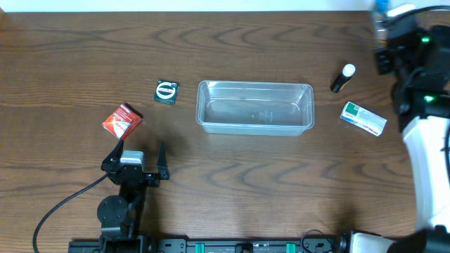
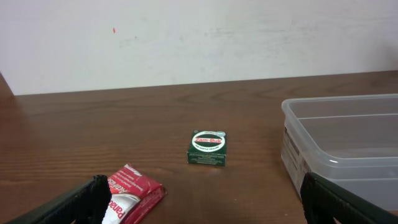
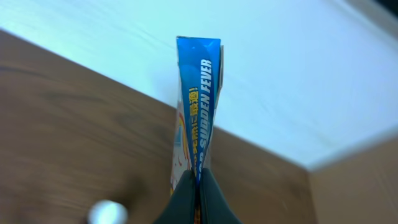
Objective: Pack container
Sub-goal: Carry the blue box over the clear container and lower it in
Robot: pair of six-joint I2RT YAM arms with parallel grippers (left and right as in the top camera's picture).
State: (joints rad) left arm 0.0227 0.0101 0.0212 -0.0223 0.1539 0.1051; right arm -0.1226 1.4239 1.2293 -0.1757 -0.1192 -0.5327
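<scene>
The clear plastic container sits empty at the table's middle; its corner shows in the left wrist view. My left gripper is open and empty, just below a red packet, which lies by its left finger in the left wrist view. A green box lies left of the container. My right gripper is shut on a thin blue packet, held up at the far right corner.
A small black bottle with a white cap and a white-and-green box lie right of the container. The right arm's white body runs down the right side. A cable trails from the left arm.
</scene>
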